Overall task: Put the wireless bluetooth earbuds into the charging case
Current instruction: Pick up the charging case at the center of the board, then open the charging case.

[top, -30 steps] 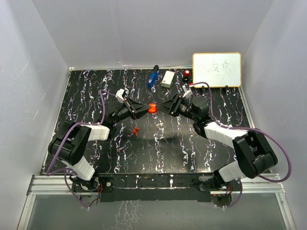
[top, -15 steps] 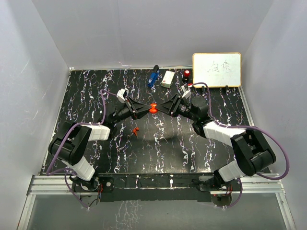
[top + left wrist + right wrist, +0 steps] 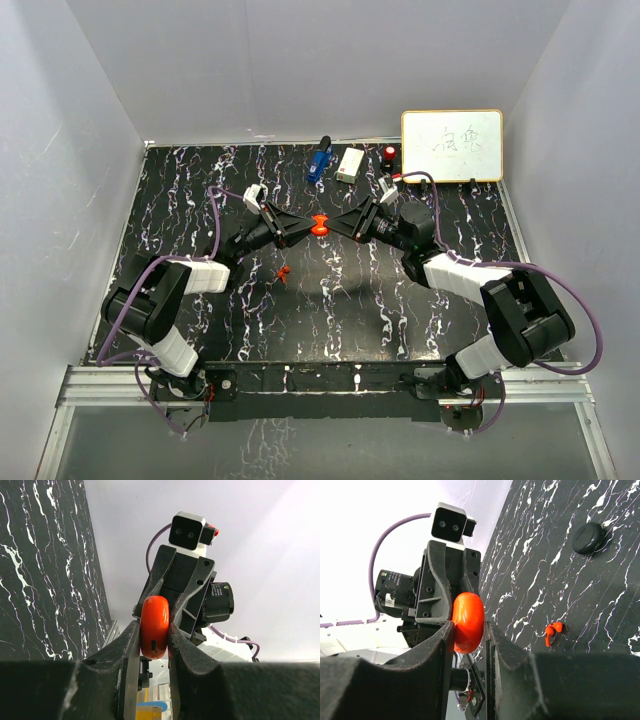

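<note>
A red round charging case (image 3: 319, 226) hangs in mid-air over the middle of the black marbled table, gripped from both sides. My left gripper (image 3: 309, 228) is shut on its left part; in the left wrist view the case (image 3: 154, 625) is pinched between the gripper's (image 3: 154, 641) pads. My right gripper (image 3: 330, 227) meets it from the right, and in the right wrist view both pads press the case (image 3: 468, 620) inside the gripper (image 3: 468, 632). Two small red earbuds lie on the table below and left of the case, also seen in the right wrist view (image 3: 552, 631).
A black round disc (image 3: 588, 537) lies on the table beyond the earbuds. Along the back edge stand a blue object (image 3: 319, 162), a white box (image 3: 350, 165), a small red-and-black item (image 3: 388, 154) and a whiteboard (image 3: 452, 145). White walls enclose the table.
The right gripper's jaws have closed in onto the red case. Both arms and the case stay almost in place, shifting slightly toward the back.
</note>
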Robot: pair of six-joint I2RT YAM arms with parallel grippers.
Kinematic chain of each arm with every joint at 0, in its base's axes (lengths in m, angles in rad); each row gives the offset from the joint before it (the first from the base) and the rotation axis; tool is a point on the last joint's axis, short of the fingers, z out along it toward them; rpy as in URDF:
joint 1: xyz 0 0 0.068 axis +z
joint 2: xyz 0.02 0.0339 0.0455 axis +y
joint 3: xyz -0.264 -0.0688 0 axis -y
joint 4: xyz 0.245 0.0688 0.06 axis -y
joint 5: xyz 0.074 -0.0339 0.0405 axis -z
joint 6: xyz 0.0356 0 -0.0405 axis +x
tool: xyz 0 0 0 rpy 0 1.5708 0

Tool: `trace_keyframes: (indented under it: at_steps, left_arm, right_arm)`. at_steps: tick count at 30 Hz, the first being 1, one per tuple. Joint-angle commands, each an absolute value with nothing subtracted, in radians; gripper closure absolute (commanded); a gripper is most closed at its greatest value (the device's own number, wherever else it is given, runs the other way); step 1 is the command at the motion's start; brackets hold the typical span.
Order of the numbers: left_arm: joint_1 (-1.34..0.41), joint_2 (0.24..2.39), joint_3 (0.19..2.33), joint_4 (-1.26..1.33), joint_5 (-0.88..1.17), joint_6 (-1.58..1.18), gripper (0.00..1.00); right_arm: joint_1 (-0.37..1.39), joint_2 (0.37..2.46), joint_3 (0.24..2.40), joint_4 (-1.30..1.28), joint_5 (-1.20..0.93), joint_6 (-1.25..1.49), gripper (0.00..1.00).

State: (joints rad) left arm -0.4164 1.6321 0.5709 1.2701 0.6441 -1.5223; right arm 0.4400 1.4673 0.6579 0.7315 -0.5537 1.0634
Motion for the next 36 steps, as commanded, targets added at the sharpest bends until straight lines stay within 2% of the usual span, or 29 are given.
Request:
trace_keyframes:
  at_steps: [1, 3, 4, 9, 12, 26, 36]
  left_arm:
    - [-0.423, 1.636, 0.601, 1.325, 0.654, -1.52, 1.0]
    - [-0.423, 1.645, 0.6, 1.33, 0.654, -1.525, 1.0]
    - [-0.423, 1.649, 0.601, 1.335, 0.655, -1.526, 0.97]
    - [-0.423, 1.664, 0.592, 1.328, 0.654, -1.519, 0.57]
    - [-0.423, 1.665, 0.587, 1.306, 0.651, -1.503, 0.47]
    - [-0.424, 1.603, 0.588, 1.123, 0.641, -1.406, 0.44]
    - [-0.423, 1.646, 0.588, 1.125, 0.639, -1.405, 0.44]
  right_arm:
    - [0.434, 1.463, 0.656, 0.803, -0.566, 1.063, 0.81]
    - [0.436, 1.458, 0.653, 0.807, -0.563, 1.065, 0.82]
    - [0.435, 1.455, 0.652, 0.808, -0.562, 1.065, 0.83]
    - [0.436, 1.438, 0.647, 0.81, -0.544, 1.062, 0.84]
    - [0.433, 1.429, 0.644, 0.806, -0.537, 1.06, 0.85]
    - [0.425, 1.418, 0.647, 0.798, -0.53, 1.06, 0.87]
    - [0.424, 1.416, 0.655, 0.814, -0.545, 1.079, 0.89]
